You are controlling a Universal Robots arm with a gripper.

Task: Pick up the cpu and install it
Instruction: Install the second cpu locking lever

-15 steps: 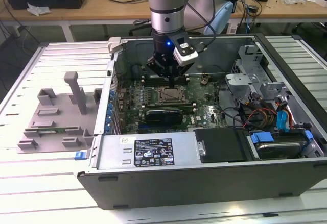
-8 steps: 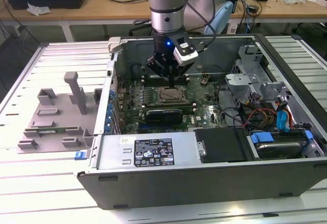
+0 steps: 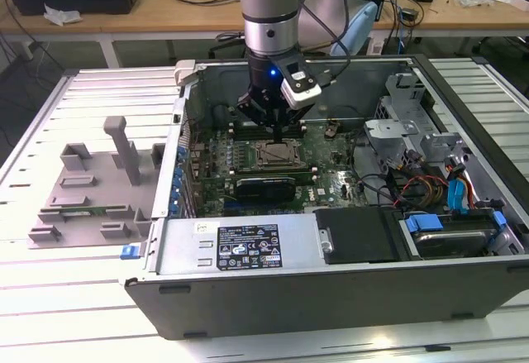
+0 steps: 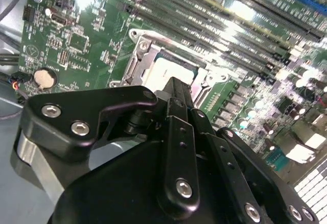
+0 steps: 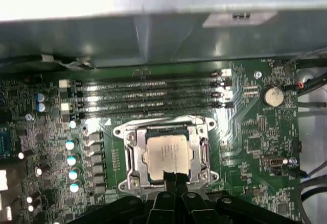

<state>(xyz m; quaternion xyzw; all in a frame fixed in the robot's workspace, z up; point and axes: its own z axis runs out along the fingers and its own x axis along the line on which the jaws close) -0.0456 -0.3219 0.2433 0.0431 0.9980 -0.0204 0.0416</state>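
The cpu (image 5: 168, 152), a small square chip with a pale silvery top, lies flat in the metal-rimmed socket frame (image 5: 129, 155) on the green motherboard inside the open computer case (image 3: 331, 297). In the exterior view the cpu (image 3: 277, 155) sits just below my gripper (image 3: 269, 121). My black fingers are drawn together with nothing between them, and their tips (image 5: 172, 175) hover over one edge of the chip. In the second wrist view the gripper (image 4: 176, 89) covers part of the cpu (image 4: 171, 71).
Memory slots (image 5: 148, 94) run beside the socket, near the case wall (image 5: 153, 35). A coin battery (image 5: 272, 96) sits to one side. Grey fixture blocks (image 3: 91, 189) stand on the exterior view's left. Cables and a drive cage (image 3: 430, 173) crowd the case's right.
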